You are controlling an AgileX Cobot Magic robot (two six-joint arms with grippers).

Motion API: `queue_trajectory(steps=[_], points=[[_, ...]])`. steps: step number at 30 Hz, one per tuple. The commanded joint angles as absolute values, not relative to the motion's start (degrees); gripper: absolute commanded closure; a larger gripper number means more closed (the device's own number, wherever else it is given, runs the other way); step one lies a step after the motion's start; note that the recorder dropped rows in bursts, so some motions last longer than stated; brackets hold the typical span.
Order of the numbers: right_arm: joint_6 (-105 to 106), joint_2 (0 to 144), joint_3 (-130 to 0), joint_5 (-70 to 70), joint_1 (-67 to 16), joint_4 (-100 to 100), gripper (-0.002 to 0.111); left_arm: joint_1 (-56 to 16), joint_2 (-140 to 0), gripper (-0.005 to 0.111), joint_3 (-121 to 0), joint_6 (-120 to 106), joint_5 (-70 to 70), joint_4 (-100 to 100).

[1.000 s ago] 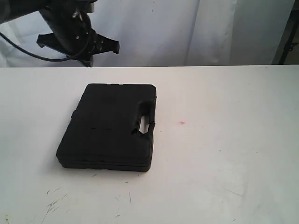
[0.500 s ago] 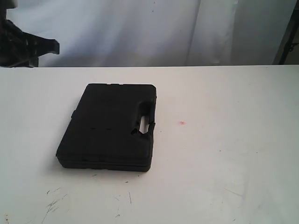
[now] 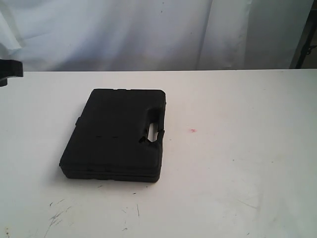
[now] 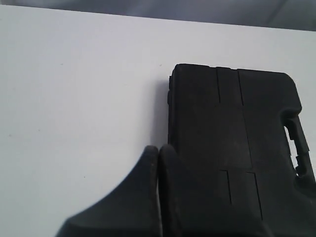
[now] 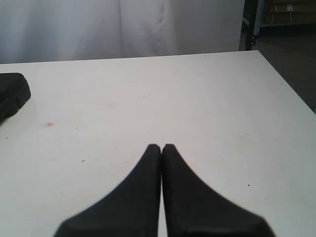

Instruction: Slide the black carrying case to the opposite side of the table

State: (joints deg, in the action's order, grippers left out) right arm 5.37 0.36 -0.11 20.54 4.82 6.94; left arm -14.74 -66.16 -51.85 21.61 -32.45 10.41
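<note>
Your left hand (image 4: pixel 158 154) has pulled back left of the flat rectangular matte black plastic case (image 3: pixel 116 134), fingers pressed together, like the right hand (image 5: pixel 161 148). The case lies unmoved on the scuffed white bench (image 3: pixel 237 163). Push low and square against its edge. Behind the case hangs a white curtain (image 3: pixel 148 29).

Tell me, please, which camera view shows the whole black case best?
The exterior view: the case lies fully in frame, handle slot included. The left wrist view crops it and the left tool overlaps it; the right wrist view catches only one corner.
</note>
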Motion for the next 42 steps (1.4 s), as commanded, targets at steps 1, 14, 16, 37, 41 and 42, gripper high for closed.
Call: queue_trajectory(steps=[1,14,16,37,41,42], points=[[5.6,0.0,0.0,19.8,5.3,7.0,0.108,-14.6,-58.7,0.107,-47.1,22.5,-31.5,11.5],[5.6,0.0,0.0,19.8,5.3,7.0,0.108,-14.6,-45.5,0.107,-44.9,21.8,-34.8,13.0],[5.6,0.0,0.0,19.8,5.3,7.0,0.108,-14.6,-44.2,0.107,-44.9,21.6,-34.8,13.7],[5.6,0.0,0.0,19.8,5.3,7.0,0.108,2.4,-24.8,0.107,-24.9,26.9,-14.3,21.3],[5.6,0.0,0.0,19.8,5.3,7.0,0.108,2.4,-20.0,0.107,-20.4,27.0,-13.4,21.0],[5.6,0.0,0.0,19.8,5.3,7.0,0.108,2.4,-19.1,0.107,-19.7,27.0,-13.4,20.6]])
